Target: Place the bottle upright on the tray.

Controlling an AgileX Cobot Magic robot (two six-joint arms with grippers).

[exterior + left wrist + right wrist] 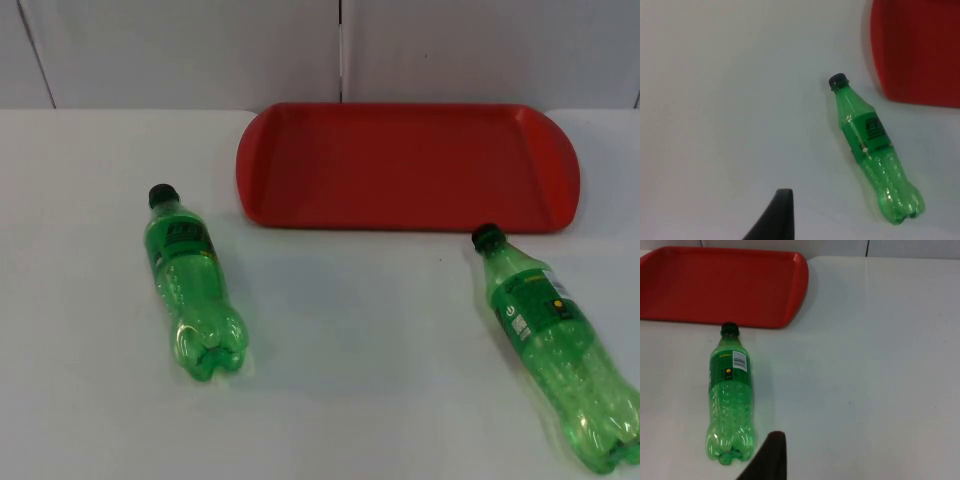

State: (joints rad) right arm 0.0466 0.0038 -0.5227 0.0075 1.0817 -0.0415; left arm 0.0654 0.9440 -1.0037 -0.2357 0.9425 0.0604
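Two green bottles lying flat on the white counter (90,400), red tray at the far edge.

Nearest the front edge, toward the right corner: right-hand bottle (557,346) on its side, base frontward, dark cap toward the tray, apart from it. Slightly farther, left of centre: left-hand bottle (192,283), likewise on its side, cap pointing away, near the tray's left end without touching. Farthest: red tray (300,205), bare, flat against the counter's far edge below the grey partition wall (180,50). Left hand (776,215) above the counter, well apart from the left-hand bottle; right hand (769,456) also well above the counter, clear of the right-hand bottle; one fingertip of each visible, so spread of fingers cannot be told.
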